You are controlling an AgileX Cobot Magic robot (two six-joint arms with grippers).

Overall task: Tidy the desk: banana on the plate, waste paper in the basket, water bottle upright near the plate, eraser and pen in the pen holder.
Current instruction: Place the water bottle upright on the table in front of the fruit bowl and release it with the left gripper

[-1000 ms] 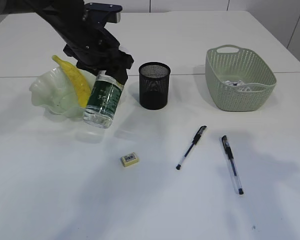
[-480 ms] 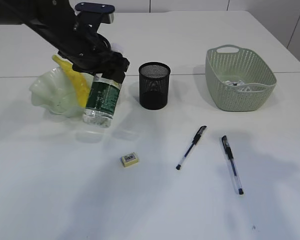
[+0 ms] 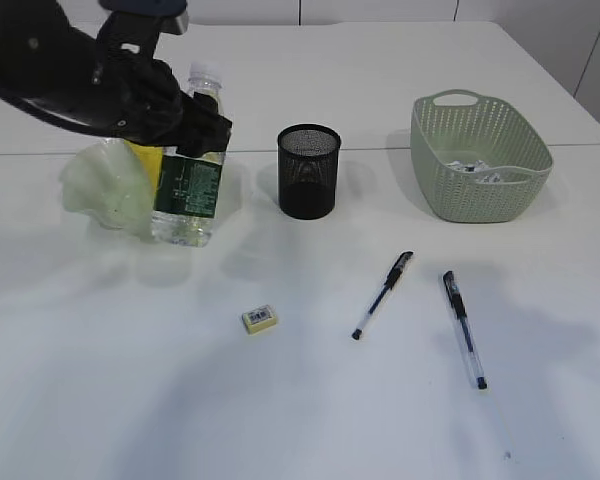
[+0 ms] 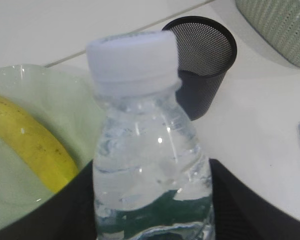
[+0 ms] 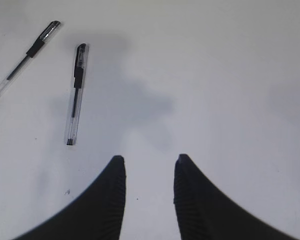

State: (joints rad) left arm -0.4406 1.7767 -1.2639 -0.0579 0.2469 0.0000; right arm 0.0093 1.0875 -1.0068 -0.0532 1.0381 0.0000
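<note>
Our left gripper (image 3: pixel 185 135) clamps the water bottle (image 3: pixel 188 180) upright, banana (image 4: pixel 30 142) and plate (image 3: pixel 100 185) just behind it. Paper sits in the basket (image 3: pixel 480 160). Our right gripper (image 5: pixel 149 172) hangs part-open and empty; the pens (image 5: pixel 76 92) ahead-left of it and the eraser (image 3: pixel 259 319) remain.

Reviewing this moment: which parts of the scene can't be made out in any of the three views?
- Clear plastic water bottle: its base is cut off by the left wrist view's lower edge; outside, whether it rests on the table is unclear.
- Yellow banana: mostly hidden outside by the left hand and bottle.
- Contents of the green woven basket: its wall hides most.
- Small yellowish eraser: label print too small.
</note>
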